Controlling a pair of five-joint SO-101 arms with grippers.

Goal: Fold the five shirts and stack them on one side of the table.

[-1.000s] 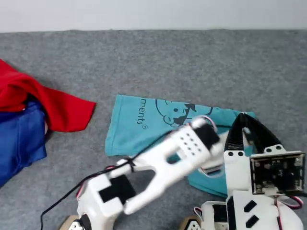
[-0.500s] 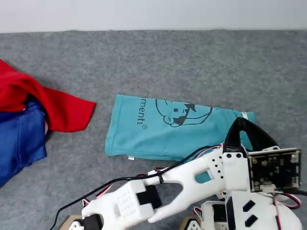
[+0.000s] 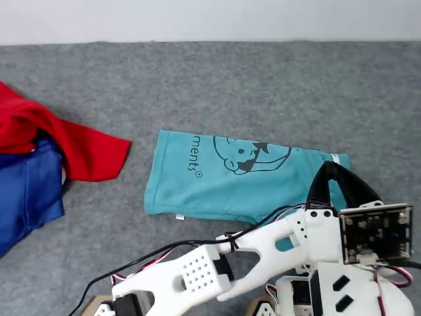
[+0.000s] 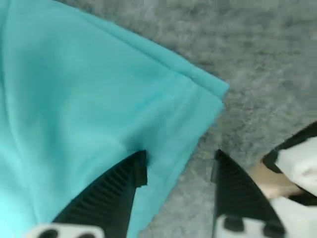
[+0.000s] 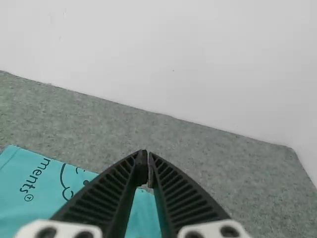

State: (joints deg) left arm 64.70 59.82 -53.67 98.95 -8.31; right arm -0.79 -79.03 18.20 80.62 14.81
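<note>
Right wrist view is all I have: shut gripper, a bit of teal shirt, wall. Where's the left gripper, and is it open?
Observer: Left gripper is open, straddling an edge of the teal shirt near a corner. One finger is over cloth, the other over the grey table.
Operator: Holding anything?
Observer: No. Only that edge lies between the fingers, and I can't tell if they touch it.
Operator: Other shirts?
Observer: A red shirt lies crumpled at the left edge of the high view, partly over a blue shirt.
</note>
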